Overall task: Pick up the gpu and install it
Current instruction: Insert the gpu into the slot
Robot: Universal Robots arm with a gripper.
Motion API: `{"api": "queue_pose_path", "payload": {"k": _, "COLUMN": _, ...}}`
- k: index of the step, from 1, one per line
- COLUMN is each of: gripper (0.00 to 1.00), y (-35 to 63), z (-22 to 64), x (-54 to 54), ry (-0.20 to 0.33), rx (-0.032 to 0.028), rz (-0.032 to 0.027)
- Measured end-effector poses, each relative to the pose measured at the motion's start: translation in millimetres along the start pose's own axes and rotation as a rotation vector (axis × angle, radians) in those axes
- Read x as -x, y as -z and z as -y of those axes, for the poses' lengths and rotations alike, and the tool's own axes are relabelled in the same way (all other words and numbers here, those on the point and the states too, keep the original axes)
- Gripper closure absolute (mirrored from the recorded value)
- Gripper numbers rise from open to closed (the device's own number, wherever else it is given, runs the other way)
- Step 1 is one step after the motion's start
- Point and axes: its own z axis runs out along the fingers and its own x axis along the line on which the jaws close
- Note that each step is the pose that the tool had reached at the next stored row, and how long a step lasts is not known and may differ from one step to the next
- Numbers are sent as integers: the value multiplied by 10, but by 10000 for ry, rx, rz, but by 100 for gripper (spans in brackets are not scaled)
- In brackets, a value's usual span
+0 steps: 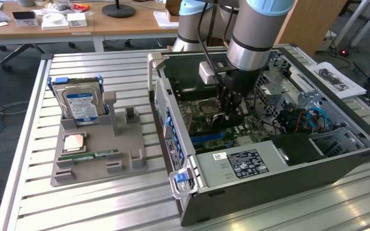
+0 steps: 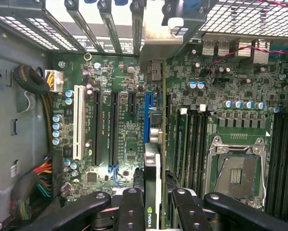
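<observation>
Slatted metal table (image 1: 95, 211) across the lower frame, grey parts holder (image 1: 92, 169) at centre left, open computer case (image 1: 339, 168) at right, printed sheet (image 1: 339, 79) upper right.

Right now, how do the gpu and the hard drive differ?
The gpu is a thin dark card, the hard drive a thicker silver box with a blue label. The gpu is held by the gripper inside the case; the hard drive stands in the grey tray outside it. Both stand on edge.

The thin dark gpu card (image 2: 151, 179) bears a green-and-white NVIDIA logo on its edge. Print on the blue-and-white hard-drive label (image 1: 82, 107) and the black power-supply label (image 1: 244, 163) is illegible.
</observation>
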Motion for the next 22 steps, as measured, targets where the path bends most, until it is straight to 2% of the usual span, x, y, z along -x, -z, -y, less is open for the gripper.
{"api": "queue_pose_path", "payload": {"k": 22, "gripper": 73, "y": -7, "z": -67, "x": -6, "ry": 0, "rx": -1, "rz": 2}}
